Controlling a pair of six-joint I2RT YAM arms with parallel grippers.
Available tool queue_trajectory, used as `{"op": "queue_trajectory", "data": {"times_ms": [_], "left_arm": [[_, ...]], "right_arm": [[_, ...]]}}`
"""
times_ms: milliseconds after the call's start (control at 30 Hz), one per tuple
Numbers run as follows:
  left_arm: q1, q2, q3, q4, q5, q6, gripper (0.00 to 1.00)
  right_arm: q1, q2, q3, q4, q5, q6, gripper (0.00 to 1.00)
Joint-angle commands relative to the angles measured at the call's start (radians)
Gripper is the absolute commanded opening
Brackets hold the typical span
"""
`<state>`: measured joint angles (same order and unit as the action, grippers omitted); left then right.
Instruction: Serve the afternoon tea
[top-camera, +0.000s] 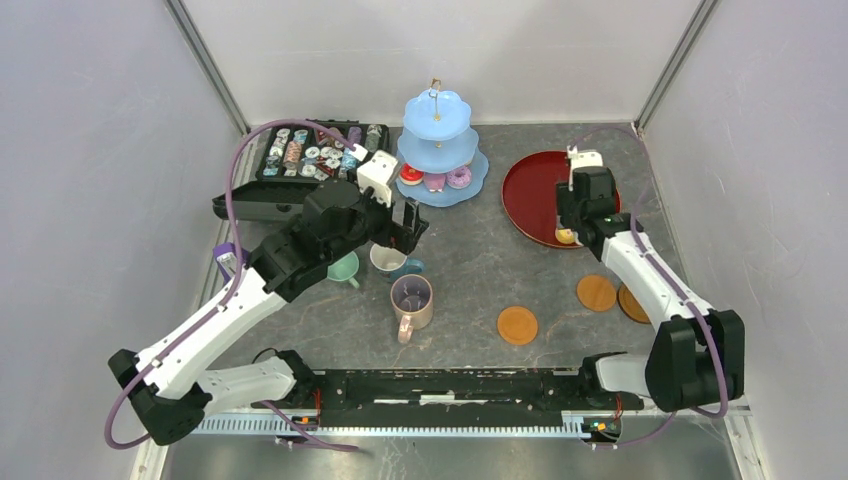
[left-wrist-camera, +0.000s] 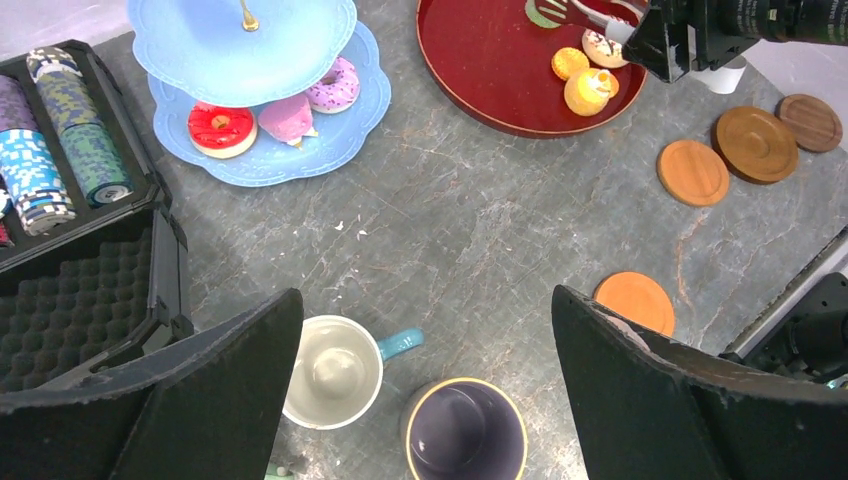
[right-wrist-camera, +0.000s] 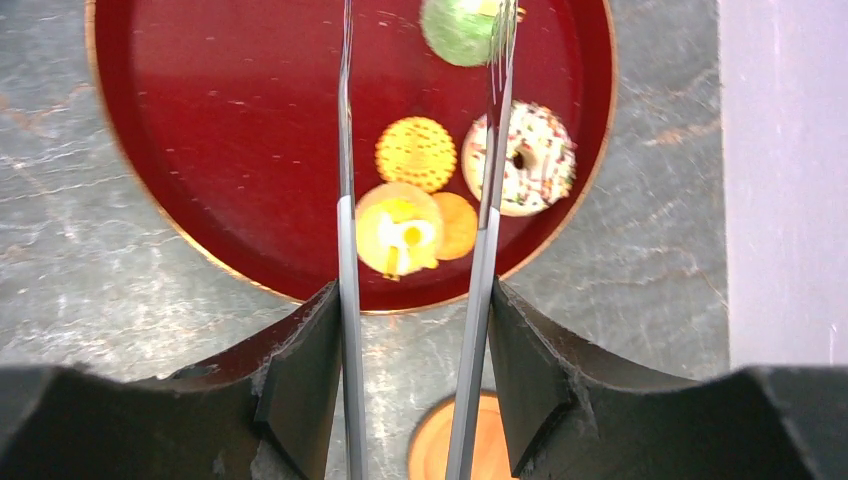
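The right wrist camera showed the grip: the right gripper (right-wrist-camera: 412, 300) was clenched on thin metal tongs (right-wrist-camera: 345, 200), one blade against each dark finger, the blades apart over a glossy red tray (right-wrist-camera: 170, 150). Under them lay small pastries (right-wrist-camera: 415, 153): a green one at one forked tip, a bumpy yellow round, a sprinkled white ring near the rim, and two orange pieces touching. The left wrist camera showed the left gripper (left-wrist-camera: 425, 300) released, jaws wide, above a white mug (left-wrist-camera: 335, 370) with a blue handle and a purple-lined mug (left-wrist-camera: 465, 435) just beside it. It also caught four round wooden coasters (left-wrist-camera: 692, 172), while the overhead showed three. The scalloped pale-blue stand (top-camera: 440, 140) carried a red ring, a pink piece and a lilac ring on its bottom tier. Bare scratched grey table (top-camera: 480, 250) lay between stand, tray and mugs. A foam-lined black case (top-camera: 300, 160) sat near the left wall.
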<state>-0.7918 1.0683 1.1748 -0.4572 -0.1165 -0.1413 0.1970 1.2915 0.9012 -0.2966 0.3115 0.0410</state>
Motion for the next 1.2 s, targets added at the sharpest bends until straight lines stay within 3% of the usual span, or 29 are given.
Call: {"op": "queue_trajectory", "data": {"times_ms": [0,300,700,967,1167], "left_arm": [[0.000,-0.034,0.004,-0.005,-0.010,0.007,1.00],[0.000,-0.032,-0.091,0.059,-0.060,0.040,1.00],[0.000,-0.026,-0.113,0.073,-0.070,0.043,1.00],[0.002,-0.022,-0.113,0.074,-0.071,0.045,1.00],[0.002,-0.025,-0.116,0.075,-0.074,0.045,1.00]], "right_arm": [[-0.088,-0.002,0.093,-0.043,-0.020,0.021,0.58],[-0.237,0.145,0.201,-0.080,-0.176,0.026,0.57],[-0.255,0.306,0.280,-0.052,-0.210,0.013,0.56],[-0.255,0.343,0.285,-0.046,-0.180,0.005,0.49],[-0.255,0.340,0.272,-0.032,-0.203,0.004,0.36]]}}
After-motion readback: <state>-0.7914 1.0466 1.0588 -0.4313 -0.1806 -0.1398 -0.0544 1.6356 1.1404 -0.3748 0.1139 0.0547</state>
